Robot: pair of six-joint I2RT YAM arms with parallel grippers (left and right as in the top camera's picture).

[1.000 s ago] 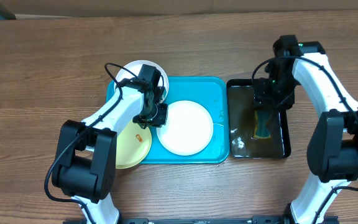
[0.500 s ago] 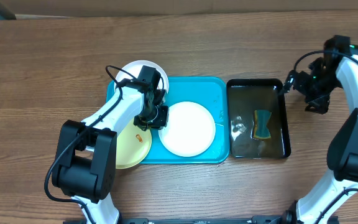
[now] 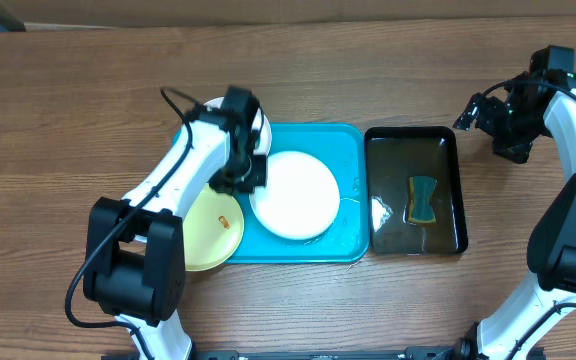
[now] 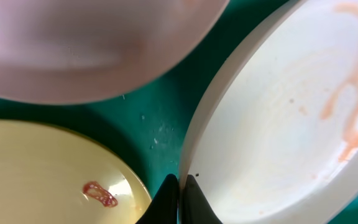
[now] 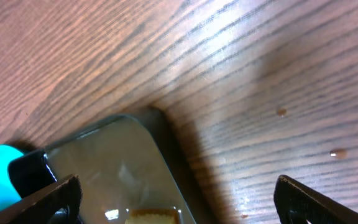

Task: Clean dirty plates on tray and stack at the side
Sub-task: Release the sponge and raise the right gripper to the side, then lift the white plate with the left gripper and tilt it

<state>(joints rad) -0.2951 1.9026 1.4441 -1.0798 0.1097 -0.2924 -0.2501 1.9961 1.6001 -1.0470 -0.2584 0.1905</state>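
My left gripper (image 4: 180,186) pinches just the round white smeared plate's (image 4: 278,124) rim; it may slip onto the turquoise plastic tray (image 4: 160,118) beneath me.

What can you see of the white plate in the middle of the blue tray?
The white plate is round, shallow, smooth and glossy, like plastic or glazed ceramic. It sits face up in the middle of the turquoise tray. A thin orange-red smear curves across its inner face. The left gripper is shut on its left rim. Whether that edge is lifted off the tray cannot be told.
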